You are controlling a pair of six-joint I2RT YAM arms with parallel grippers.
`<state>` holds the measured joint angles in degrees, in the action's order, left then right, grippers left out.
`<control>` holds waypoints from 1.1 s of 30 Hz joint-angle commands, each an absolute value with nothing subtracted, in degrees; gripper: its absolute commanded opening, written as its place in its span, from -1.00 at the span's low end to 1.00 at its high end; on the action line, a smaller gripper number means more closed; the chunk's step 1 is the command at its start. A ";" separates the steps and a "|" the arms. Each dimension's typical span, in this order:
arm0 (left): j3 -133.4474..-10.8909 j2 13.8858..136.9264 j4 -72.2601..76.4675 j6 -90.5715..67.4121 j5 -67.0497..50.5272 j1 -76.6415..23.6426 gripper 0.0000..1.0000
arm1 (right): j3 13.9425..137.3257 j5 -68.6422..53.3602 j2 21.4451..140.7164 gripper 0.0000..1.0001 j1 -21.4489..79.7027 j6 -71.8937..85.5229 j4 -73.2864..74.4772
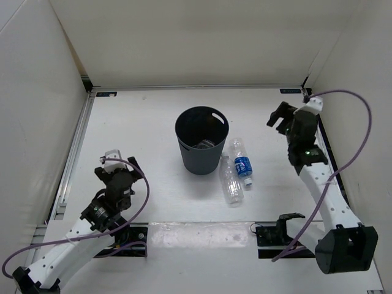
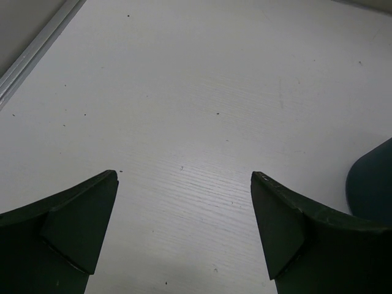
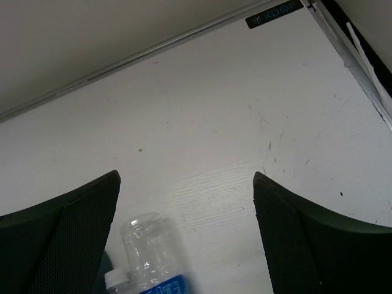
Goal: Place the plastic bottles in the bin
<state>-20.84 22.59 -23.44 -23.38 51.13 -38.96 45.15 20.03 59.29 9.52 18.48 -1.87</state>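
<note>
The dark grey bin (image 1: 201, 147) stands upright at the table's middle; something clear lies at its bottom, too dim to name. Two clear bottles lie just right of it: one with a blue label (image 1: 241, 161) and a plain one (image 1: 230, 181). The orange bottle is not in view. My right gripper (image 1: 277, 117) is open and empty, right of the bottles; its wrist view (image 3: 187, 177) shows the blue-labelled bottle (image 3: 150, 251) below the left finger and a white cap (image 3: 113, 280). My left gripper (image 1: 121, 160) is open and empty left of the bin, over bare table (image 2: 184, 177).
White walls close the table at the back and sides. A metal rail (image 1: 76, 147) runs along the left edge, another along the right (image 3: 355, 55). The bin's side (image 2: 370, 184) shows at the right of the left wrist view.
</note>
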 commanded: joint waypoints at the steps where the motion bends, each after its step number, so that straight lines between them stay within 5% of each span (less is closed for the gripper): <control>1: -19.60 18.73 -24.78 -24.35 52.65 -38.76 1.00 | 50.97 2.69 61.16 0.80 2.93 27.53 23.11; 7: -18.72 16.79 -24.96 -24.26 52.64 -38.85 1.00 | 49.57 -7.47 64.95 0.80 5.36 26.19 25.40; 19: -19.25 18.20 -24.70 -24.26 52.47 -38.94 1.00 | 44.83 3.24 64.77 0.80 26.17 31.72 25.58; 33: -19.25 18.54 -24.70 -24.26 52.29 -38.85 1.00 | 40.87 10.64 65.47 0.80 37.97 39.20 25.49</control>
